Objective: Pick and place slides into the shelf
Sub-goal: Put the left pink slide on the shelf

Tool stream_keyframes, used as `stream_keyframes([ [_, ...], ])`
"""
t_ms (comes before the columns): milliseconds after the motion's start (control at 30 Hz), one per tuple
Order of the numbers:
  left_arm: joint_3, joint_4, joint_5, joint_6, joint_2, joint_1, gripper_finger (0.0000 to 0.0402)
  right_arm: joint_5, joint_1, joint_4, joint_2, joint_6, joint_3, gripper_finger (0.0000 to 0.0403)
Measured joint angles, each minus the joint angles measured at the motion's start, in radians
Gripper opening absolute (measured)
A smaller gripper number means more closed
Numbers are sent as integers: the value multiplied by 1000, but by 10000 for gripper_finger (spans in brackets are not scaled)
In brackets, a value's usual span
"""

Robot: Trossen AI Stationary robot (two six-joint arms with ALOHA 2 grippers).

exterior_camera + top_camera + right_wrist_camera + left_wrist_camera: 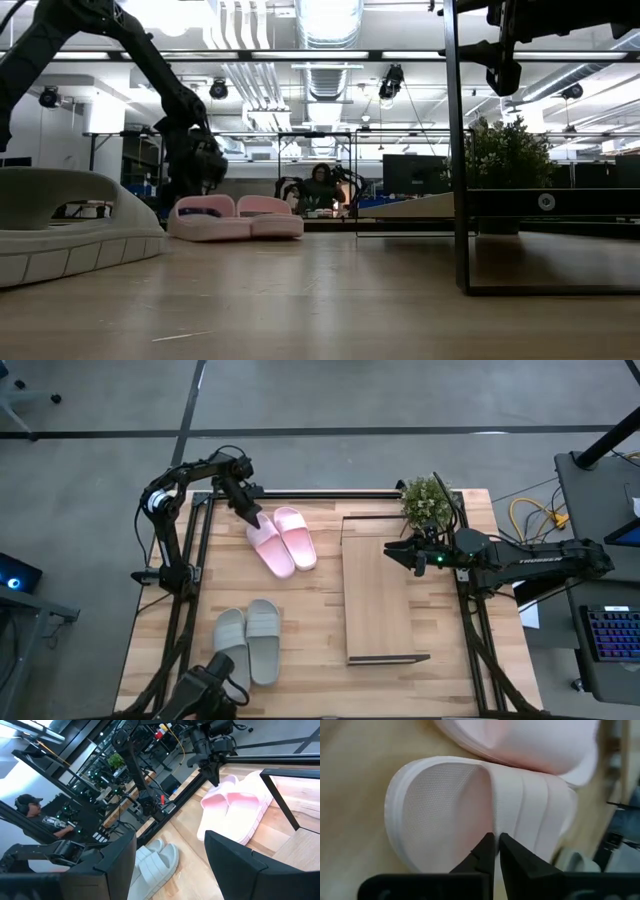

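The left arm arches over the worktop's [320, 660] far left corner, its left claw [254, 518] lowered onto the strap of the outer pink slide [270, 548], fingers [482, 852] nearly pressed together, pinching the strap's edge. The right arm, marked TROSSEN, stretches in level from the right, its right claw [395, 550] spread above the shelf's [378, 600] far end. Four slides lie on the worktop: two pink ones side by side at the far left, two grey-green slides [248, 640] nearer the front. The shelf holds none.
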Motion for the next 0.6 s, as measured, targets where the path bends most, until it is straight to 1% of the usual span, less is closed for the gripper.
stream_keyframes([
  [67,1,-23,25,9,0,0,1,0,0,0,0,0,0,226],
  [367,7,-67,27,17,-8,0,0,0,0,0,0,0,0,226],
  [500,12,-97,29,50,-8,0,0,0,0,0,0,0,0,226],
  [600,17,-130,63,83,-8,0,0,0,0,0,0,0,0,226],
])
